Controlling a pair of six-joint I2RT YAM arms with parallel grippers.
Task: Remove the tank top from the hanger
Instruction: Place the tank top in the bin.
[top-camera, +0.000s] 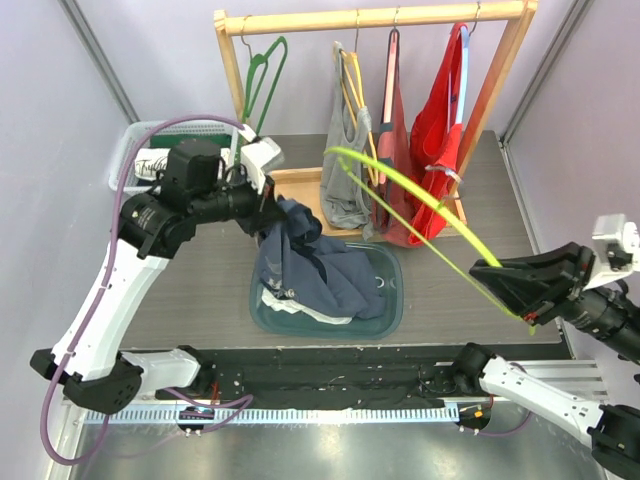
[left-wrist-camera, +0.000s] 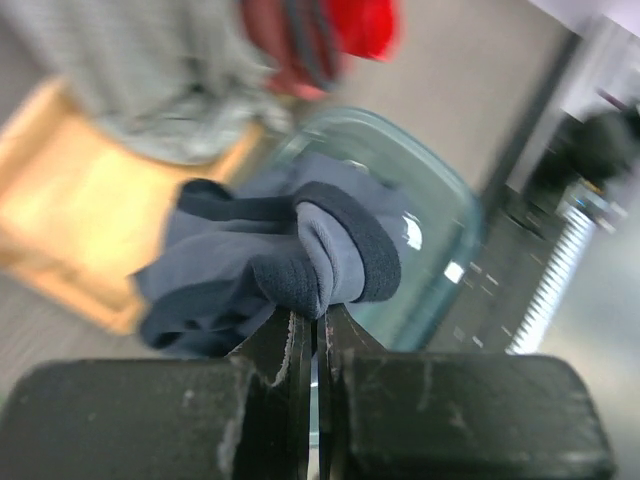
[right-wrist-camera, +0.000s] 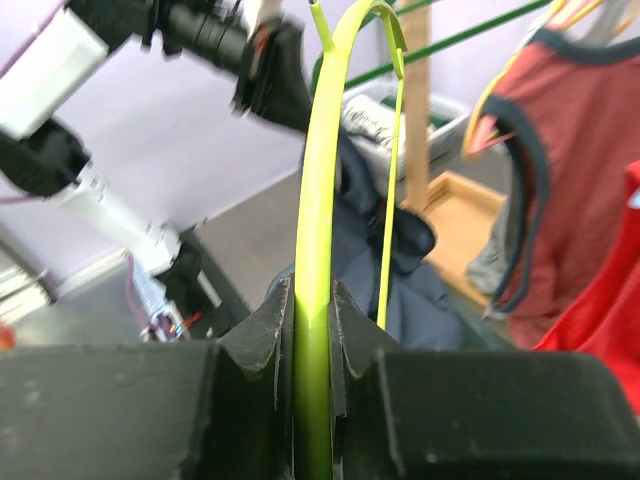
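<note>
Over the far-left rim of the teal bin (top-camera: 396, 300), the left gripper (top-camera: 268, 214) was clenched tight on a folded edge of the navy tank top (top-camera: 312, 262), the cloth bunched just past its fingertips. From that pinch the tank top hung straight down, its lower part heaped inside the bin on a pale cloth (top-camera: 300, 305).

Off the bin's right side, the right gripper (top-camera: 497, 270) was clamped on one end of the yellow-green hanger (top-camera: 420, 200). Its long axis ran up and away to the left, and its tip ended beyond the bin's far rim, near the grey top (top-camera: 345, 170) on the wooden rack (top-camera: 370, 18).

From above, hanger and tank top looked apart, the garment lying left of and below the hanger's tip. The right wrist view set the hanger in front of the dark cloth, so I could not be certain no strap was caught. To my eye the garment was off, or nearly.

Open room lay straight below the left gripper, into the bin. Beyond the bin the rack's clothes crowded the hanger's tip, so the right arm had freer room toward its own side.
</note>
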